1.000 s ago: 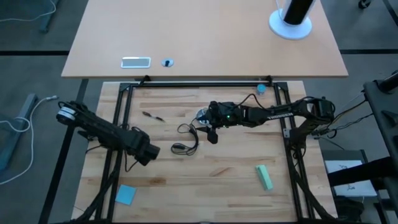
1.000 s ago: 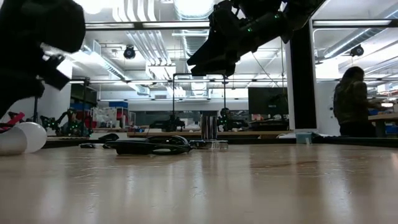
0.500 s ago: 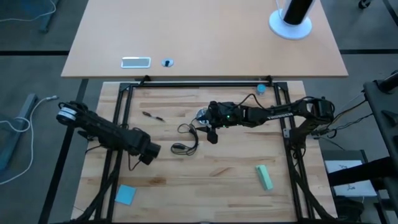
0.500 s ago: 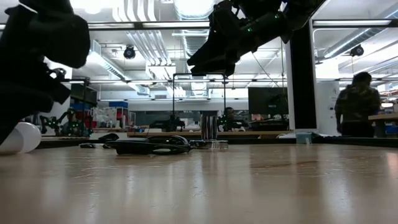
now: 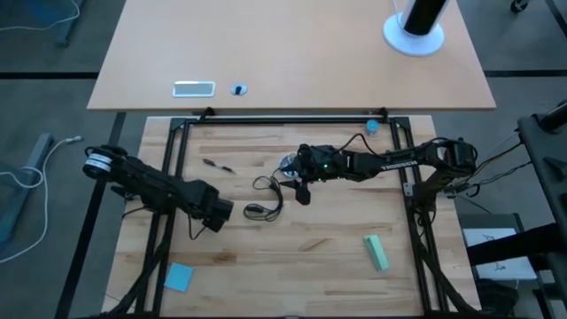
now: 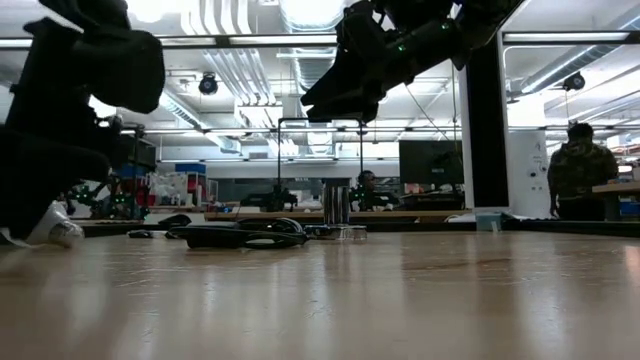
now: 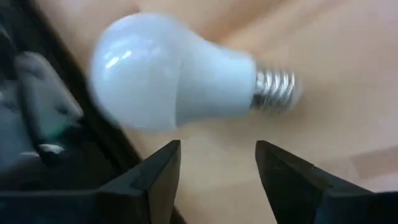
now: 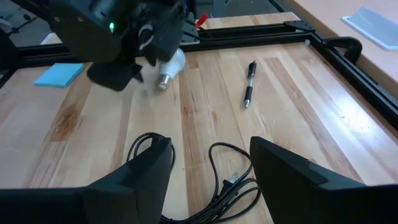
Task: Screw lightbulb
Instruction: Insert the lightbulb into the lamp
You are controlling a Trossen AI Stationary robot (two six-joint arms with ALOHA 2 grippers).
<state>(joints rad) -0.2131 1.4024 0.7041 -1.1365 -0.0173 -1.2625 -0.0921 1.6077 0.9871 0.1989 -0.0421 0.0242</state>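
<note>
The frosted-white lightbulb (image 7: 168,81) lies on its side on the wooden table, its grey screw base (image 7: 277,90) pointing away from the left frame rail. It also shows in the right wrist view (image 8: 169,67) and, half hidden, in the low view (image 6: 55,226). My left gripper (image 7: 217,155) is open just short of the bulb, above the table (image 5: 220,213). My right gripper (image 8: 208,186) is open and empty, held above the black cord (image 8: 186,168) next to the round silver socket (image 5: 289,162).
A black pen (image 5: 217,165) lies at the far left of the board. A blue pad (image 5: 178,276) and a green block (image 5: 376,252) lie near the front. A small blue cap (image 5: 372,126) sits at the back rail. Black frame rails (image 5: 173,159) border the board.
My left gripper has gone toward the table's right edge, closing on the lightbulb, and in the low view it now covers more of the bulb. My right arm has kept still.
</note>
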